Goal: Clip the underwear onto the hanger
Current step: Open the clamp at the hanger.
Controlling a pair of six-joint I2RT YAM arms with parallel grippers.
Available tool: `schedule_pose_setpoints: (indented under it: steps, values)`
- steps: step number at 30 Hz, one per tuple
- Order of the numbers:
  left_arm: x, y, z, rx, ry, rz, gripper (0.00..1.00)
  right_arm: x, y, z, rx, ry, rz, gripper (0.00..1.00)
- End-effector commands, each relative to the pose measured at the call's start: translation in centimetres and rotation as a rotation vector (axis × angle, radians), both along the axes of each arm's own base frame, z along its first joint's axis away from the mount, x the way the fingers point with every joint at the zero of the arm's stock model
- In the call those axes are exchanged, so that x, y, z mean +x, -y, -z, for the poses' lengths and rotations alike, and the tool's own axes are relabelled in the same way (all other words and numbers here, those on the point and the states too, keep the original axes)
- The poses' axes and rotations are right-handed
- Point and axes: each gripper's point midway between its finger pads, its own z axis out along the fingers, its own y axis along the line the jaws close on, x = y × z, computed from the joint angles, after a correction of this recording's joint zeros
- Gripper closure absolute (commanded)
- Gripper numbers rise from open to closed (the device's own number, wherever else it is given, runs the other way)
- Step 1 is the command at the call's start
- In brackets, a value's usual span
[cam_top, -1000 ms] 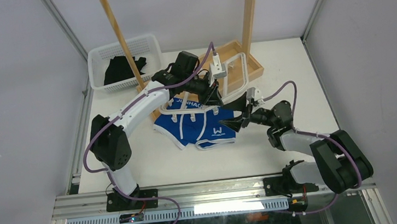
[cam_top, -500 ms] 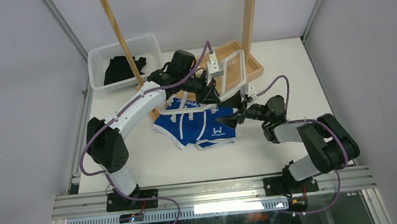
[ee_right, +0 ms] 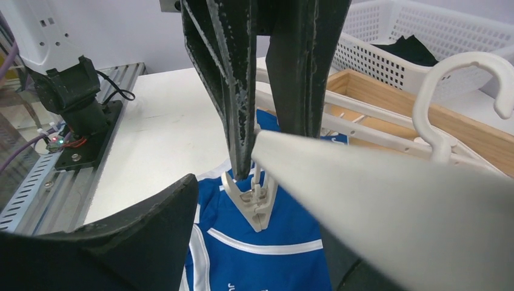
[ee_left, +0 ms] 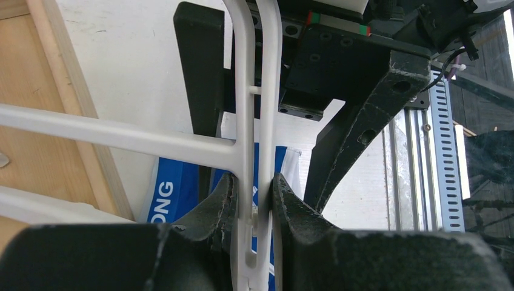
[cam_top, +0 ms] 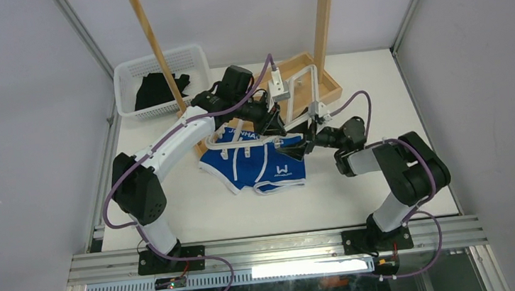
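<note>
The blue underwear (cam_top: 257, 167) lies flat on the table, white trim and lettering up. My left gripper (cam_top: 275, 126) is shut on the white hanger (cam_top: 314, 86) and holds it tilted over the waistband. In the left wrist view its fingers (ee_left: 225, 203) pinch the hanger's (ee_left: 243, 91) double bar, with the underwear (ee_left: 173, 194) below. My right gripper (cam_top: 299, 145) is open, low beside the left one. In the right wrist view a white clip (ee_right: 253, 203) dangles over the underwear (ee_right: 273, 254) ahead of my open right gripper (ee_right: 267, 233). A hanger bar (ee_right: 394, 200) hides the right finger.
A white basket (cam_top: 161, 60) with a black garment (cam_top: 157, 89) stands at the back left. A tall wooden rack (cam_top: 322, 18) rises behind, over a shallow wooden tray (cam_top: 331, 85). The hanger's hook (ee_right: 467, 73) points toward the basket (ee_right: 412, 30).
My right gripper has moved left, close under the hanger beside the left gripper, and its jaws have widened. The left gripper has kept its hold on the hanger and shifted it slightly.
</note>
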Motion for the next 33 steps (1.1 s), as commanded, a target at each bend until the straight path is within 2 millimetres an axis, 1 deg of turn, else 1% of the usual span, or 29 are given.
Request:
schedule_pose_setpoints:
  steps: [1,8,14,21,24,31,33]
  values:
    - [1.18,-0.58,-4.43,-0.082,0.167,-0.011,1.0,-0.06,-0.36,-2.76,0.061,0.114,-0.051,0.29]
    - [1.26,-0.56,-4.45,-0.082,0.165,-0.013,1.0,0.15,-0.58,-2.78,0.069,0.091,-0.069,0.34]
    - [1.24,-0.52,-4.37,-0.081,0.164,-0.012,1.0,0.12,-0.67,-2.72,0.067,0.08,-0.081,0.42]
    - [1.31,-0.53,-4.43,-0.081,0.164,-0.015,1.0,0.21,-0.74,-2.58,0.066,0.067,-0.085,0.44]
    - [1.28,-0.52,-4.43,-0.081,0.164,-0.015,1.0,0.14,-0.73,-2.59,0.067,0.062,-0.087,0.51]
    - [1.39,-0.56,-4.37,-0.078,0.166,-0.02,1.0,0.15,-0.75,-2.37,0.069,0.033,-0.088,0.72]
    - [1.47,-0.62,-4.26,-0.076,0.165,-0.021,1.0,0.14,-0.74,-2.52,0.071,0.036,-0.087,0.74]
